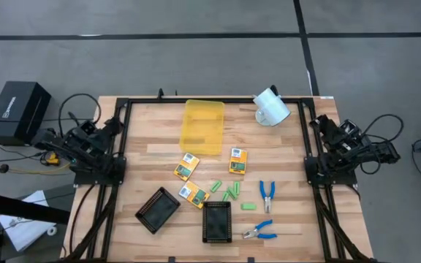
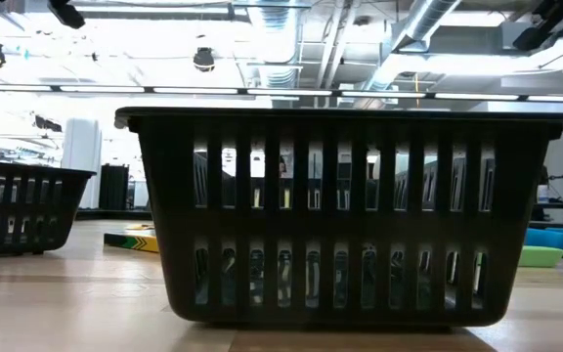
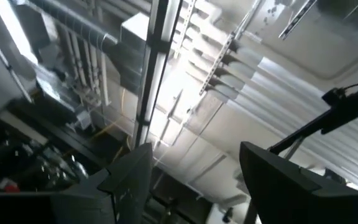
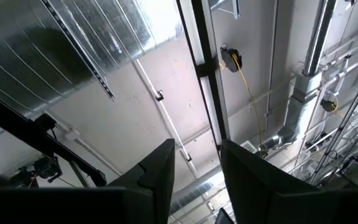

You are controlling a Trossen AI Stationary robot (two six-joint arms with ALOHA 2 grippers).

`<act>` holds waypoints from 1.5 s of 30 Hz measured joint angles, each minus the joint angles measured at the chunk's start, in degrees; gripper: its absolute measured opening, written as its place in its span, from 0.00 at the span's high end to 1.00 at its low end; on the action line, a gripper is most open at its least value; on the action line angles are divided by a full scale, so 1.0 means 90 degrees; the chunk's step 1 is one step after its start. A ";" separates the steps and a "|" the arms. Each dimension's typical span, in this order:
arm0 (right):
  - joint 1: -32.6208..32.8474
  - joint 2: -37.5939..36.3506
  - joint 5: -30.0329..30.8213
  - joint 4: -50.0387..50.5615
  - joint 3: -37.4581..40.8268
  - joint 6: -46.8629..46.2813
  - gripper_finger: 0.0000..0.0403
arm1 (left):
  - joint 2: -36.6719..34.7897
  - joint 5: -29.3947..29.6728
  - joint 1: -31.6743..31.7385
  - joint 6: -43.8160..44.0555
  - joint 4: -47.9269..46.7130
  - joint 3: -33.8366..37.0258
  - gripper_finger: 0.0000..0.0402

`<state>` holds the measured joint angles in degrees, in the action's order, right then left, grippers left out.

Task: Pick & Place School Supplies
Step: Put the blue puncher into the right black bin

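While both arms sit folded at the counter's (image 1: 283, 153) side edges, fingers (image 3: 129, 186) parted and empty, you've yet to reach mid-frame for a yellow-orange printed box (image 1: 237, 161).

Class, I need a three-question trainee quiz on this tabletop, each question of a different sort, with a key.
1. How many yellow-orange printed boxes lie on the table?
2. True or false: a black tray holds a green stick.
3. Which lies nearer the right arm: A) blue-handled tools B) yellow bin?

Key: 1) three 2) false 3) A
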<state>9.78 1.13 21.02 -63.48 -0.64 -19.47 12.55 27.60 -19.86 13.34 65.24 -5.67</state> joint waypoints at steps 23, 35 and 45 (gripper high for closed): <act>-0.0013 0.3931 0.0327 0.6103 -0.5996 0.2498 0.70 | 0.5155 -0.1754 0.1443 0.0866 -0.5772 -0.5565 0.41; 0.0014 0.5364 0.1930 1.4310 -0.8888 -0.1454 0.70 | 0.6084 -0.1717 0.2249 0.0712 -0.9828 -0.6632 0.41; 0.0600 0.6280 0.0672 1.5909 -0.7866 -0.3628 0.70 | 0.6860 -0.1553 0.2198 0.0364 -1.0777 -0.6579 0.41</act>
<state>15.18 57.65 27.06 79.70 -71.44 -52.13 74.29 13.63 -0.08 16.62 -31.76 -64.88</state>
